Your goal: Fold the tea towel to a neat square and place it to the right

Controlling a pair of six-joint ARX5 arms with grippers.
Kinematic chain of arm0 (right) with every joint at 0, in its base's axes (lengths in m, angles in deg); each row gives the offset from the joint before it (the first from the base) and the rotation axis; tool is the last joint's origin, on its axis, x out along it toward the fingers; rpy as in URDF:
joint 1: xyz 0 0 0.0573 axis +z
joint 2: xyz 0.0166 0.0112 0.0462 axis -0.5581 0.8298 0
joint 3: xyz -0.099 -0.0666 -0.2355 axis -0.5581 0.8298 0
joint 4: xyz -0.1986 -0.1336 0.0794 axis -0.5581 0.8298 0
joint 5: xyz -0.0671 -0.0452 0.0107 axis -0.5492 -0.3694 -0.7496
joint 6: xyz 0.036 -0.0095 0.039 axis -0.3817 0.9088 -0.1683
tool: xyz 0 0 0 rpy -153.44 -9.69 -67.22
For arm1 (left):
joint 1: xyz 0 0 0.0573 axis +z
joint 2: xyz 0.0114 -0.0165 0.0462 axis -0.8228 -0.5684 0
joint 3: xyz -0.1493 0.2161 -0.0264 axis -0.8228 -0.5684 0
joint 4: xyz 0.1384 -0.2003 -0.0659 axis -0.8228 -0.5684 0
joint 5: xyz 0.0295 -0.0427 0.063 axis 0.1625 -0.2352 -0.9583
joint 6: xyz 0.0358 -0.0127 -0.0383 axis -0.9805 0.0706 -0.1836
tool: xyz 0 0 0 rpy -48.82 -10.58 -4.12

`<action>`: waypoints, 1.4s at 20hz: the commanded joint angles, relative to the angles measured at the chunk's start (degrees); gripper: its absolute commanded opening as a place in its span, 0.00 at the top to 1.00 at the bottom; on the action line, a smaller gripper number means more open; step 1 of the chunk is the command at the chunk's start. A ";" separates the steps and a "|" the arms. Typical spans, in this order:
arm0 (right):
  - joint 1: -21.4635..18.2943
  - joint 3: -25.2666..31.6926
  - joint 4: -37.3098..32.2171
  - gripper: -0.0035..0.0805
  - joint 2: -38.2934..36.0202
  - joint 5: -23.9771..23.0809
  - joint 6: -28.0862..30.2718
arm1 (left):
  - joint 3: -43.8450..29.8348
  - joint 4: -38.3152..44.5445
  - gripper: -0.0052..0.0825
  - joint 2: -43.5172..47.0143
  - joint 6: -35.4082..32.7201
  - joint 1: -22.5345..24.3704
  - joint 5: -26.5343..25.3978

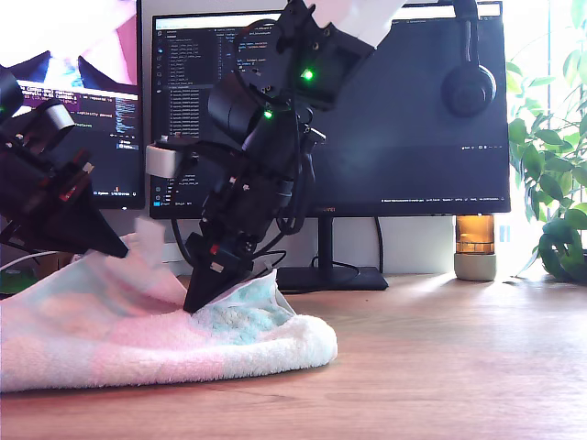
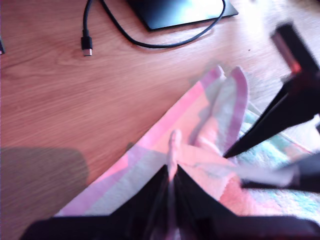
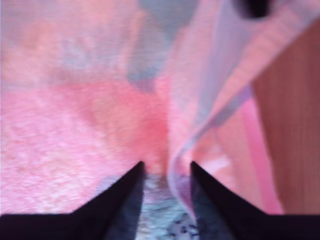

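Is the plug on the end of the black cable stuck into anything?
No, the cable's plug lies loose on the bare wooden desk, with nothing connected to its end.

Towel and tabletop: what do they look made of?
Towel: looks like fluffy terry cloth, matte, with a looped, fuzzy pile and soft rounded folds in pink, mint and white checks. Tabletop: wood or wood-look laminate, smooth with a slight sheen; grain lines and window glare show, but I cannot tell solid wood from veneer.
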 commanded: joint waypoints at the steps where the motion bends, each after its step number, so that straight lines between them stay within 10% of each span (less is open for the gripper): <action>1: 0.09 0.15 -0.76 0.75 -0.74 -0.02 0.17 | -1.11 0.52 0.96 0.02 0.07 -0.15 0.57; 6: 0.11 0.15 -3.67 0.97 -0.74 -0.07 0.52 | -1.11 0.55 0.96 0.02 0.09 -0.15 1.14; 28: 1.38 -4.17 -9.62 0.97 0.68 -6.97 -1.66 | -1.11 -1.40 0.96 0.02 0.20 -0.04 -10.27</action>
